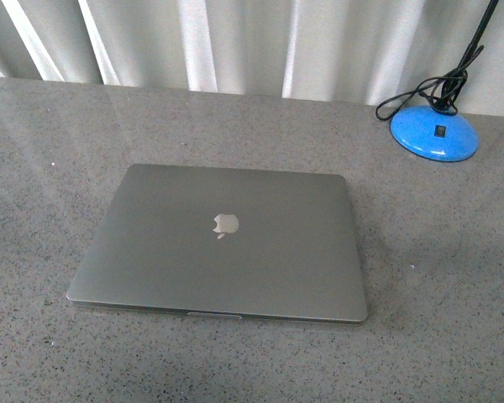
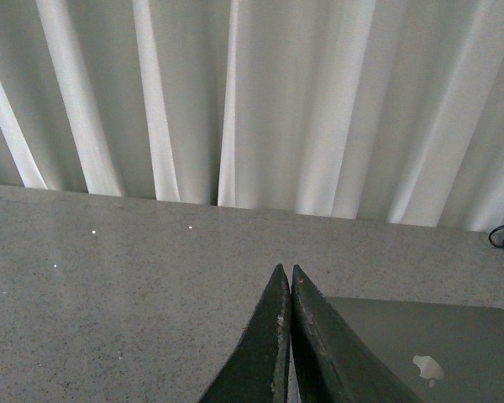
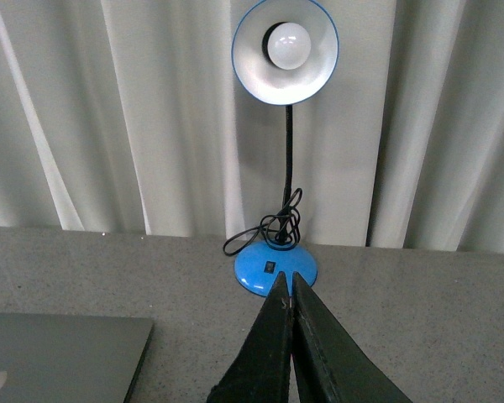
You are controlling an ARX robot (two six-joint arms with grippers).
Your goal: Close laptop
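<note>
Left end effector [image 2: 289, 290]: two dark fingers pressed together, holding nothing, raised above the worktop [image 2: 109, 277]; it points toward the curtain [image 2: 260, 101], with the laptop beside it.
Right end effector [image 3: 288, 294]: dark fingers likewise pressed together and empty, raised above the worktop and aimed at the lamp's blue base.
Arms: neither shows in the front view; only finger tips show in the wrist views.
Laptop [image 1: 223, 243]: lid fully down, lying flat in the middle of the grey speckled worktop, shiny apple logo facing up.
Lamp [image 3: 286, 50]: blue base at the far right of the worktop near the curtain, black cord coiled on it, black neck rising to a round shade with a white bulb.
Cut off: the front view crops the lamp's shade; each wrist view shows only part of the laptop.
</note>
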